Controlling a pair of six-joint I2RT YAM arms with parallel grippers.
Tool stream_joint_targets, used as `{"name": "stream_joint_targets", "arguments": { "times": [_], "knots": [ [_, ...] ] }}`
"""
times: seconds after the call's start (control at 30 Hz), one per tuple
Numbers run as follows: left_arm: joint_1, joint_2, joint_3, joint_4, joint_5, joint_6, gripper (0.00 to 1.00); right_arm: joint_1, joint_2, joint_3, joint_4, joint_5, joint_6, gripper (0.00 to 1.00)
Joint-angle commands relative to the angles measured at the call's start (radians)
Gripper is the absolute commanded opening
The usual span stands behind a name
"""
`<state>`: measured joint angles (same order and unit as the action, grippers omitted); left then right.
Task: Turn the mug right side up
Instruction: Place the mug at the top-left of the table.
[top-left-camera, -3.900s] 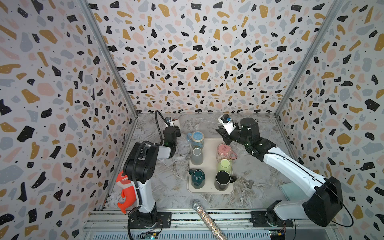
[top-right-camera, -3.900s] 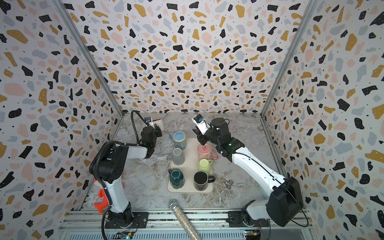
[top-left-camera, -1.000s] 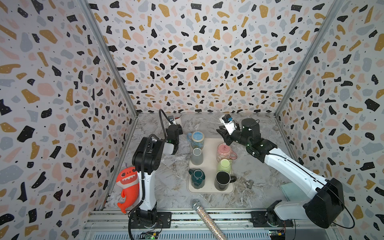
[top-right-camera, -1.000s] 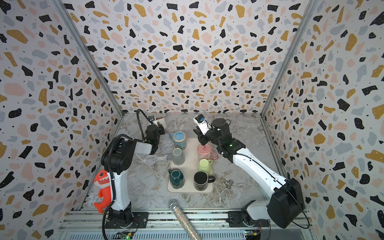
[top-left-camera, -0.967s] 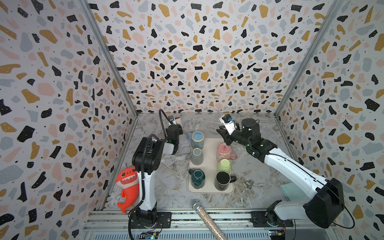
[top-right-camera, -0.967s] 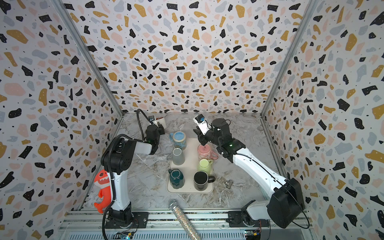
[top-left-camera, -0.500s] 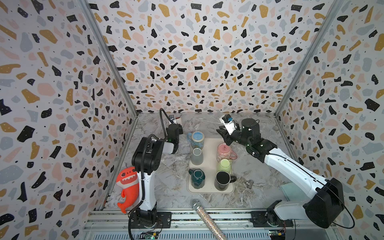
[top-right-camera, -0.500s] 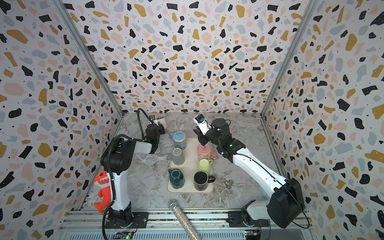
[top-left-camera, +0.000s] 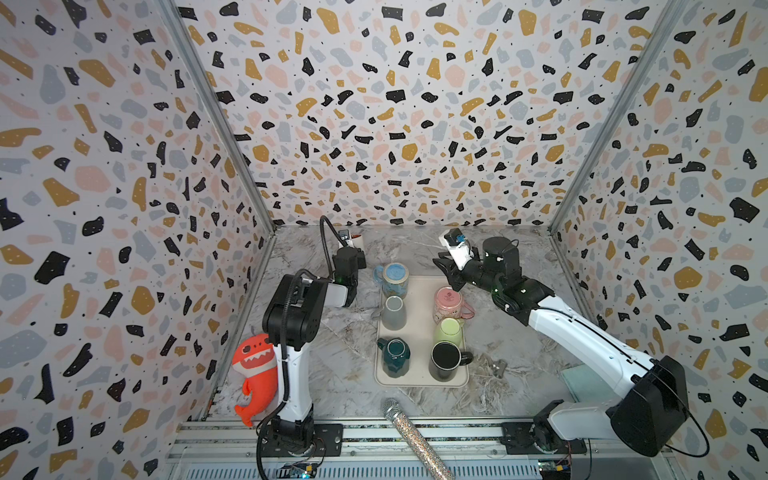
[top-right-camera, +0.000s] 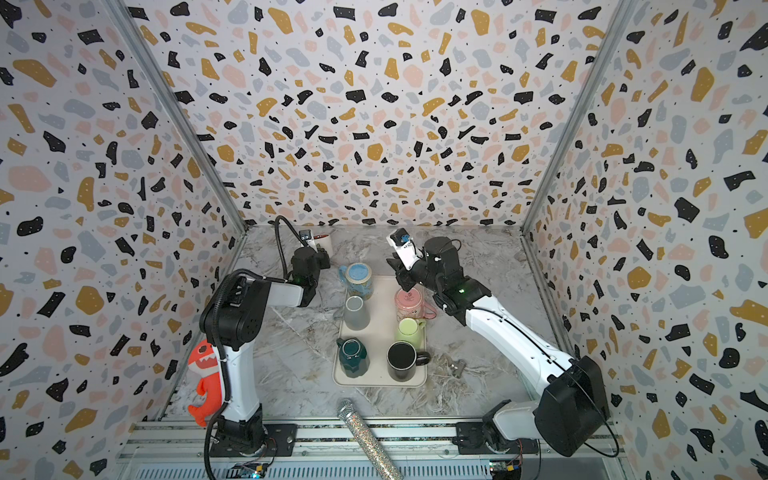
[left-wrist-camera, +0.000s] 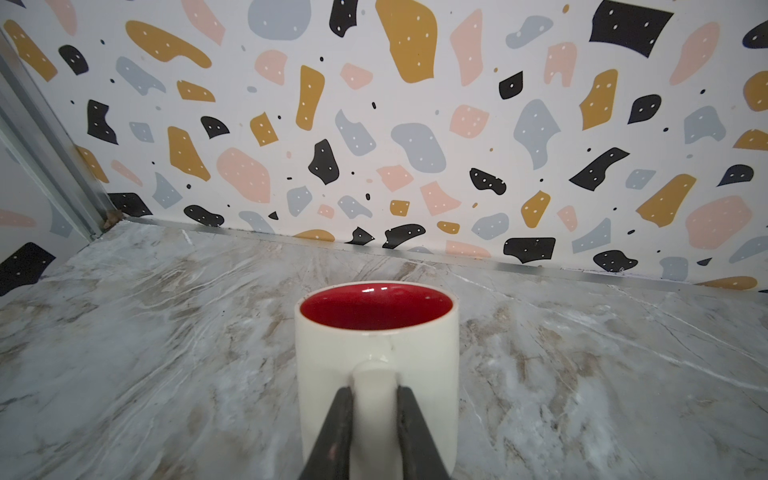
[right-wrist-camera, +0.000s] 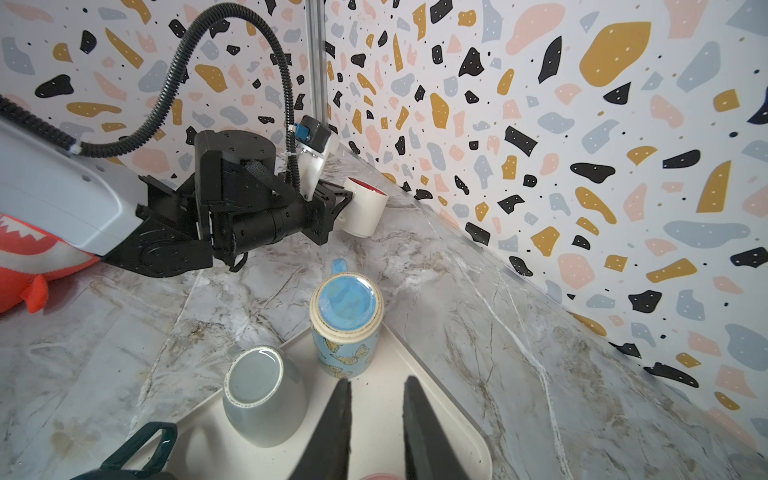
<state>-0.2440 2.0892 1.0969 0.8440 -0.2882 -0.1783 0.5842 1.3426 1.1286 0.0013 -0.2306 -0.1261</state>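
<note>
Left gripper reaches low toward the back corner, arm folded at the elbow, fingers pinched on the handle of the white mug, upright with its red inside showing on the marble tabletop near the back wall; right gripper hovers over the tray, jaws slightly apart; in both top views the left wrist hides most of the mug

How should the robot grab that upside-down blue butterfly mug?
Probably by its handle, coming from the left arm's side: the blue butterfly mug stands base-up at the tray's far corner, and the handle sticks out toward that side, clear of the grey mug beside it.
</note>
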Motion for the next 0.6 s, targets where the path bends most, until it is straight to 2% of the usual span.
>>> {"name": "stream_joint_targets", "arguments": {
  "times": [0.0, 0.57],
  "knots": [
    [-0.003, -0.035, 0.024, -0.023, 0.017, 0.007, 0.16, -0.002, -0.041, -0.004, 0.01, 0.002, 0.016, 0.24],
    [-0.003, -0.035, 0.035, -0.05, 0.014, 0.008, 0.22, -0.003, -0.048, -0.012, 0.012, 0.006, 0.023, 0.24]
  ]
}}
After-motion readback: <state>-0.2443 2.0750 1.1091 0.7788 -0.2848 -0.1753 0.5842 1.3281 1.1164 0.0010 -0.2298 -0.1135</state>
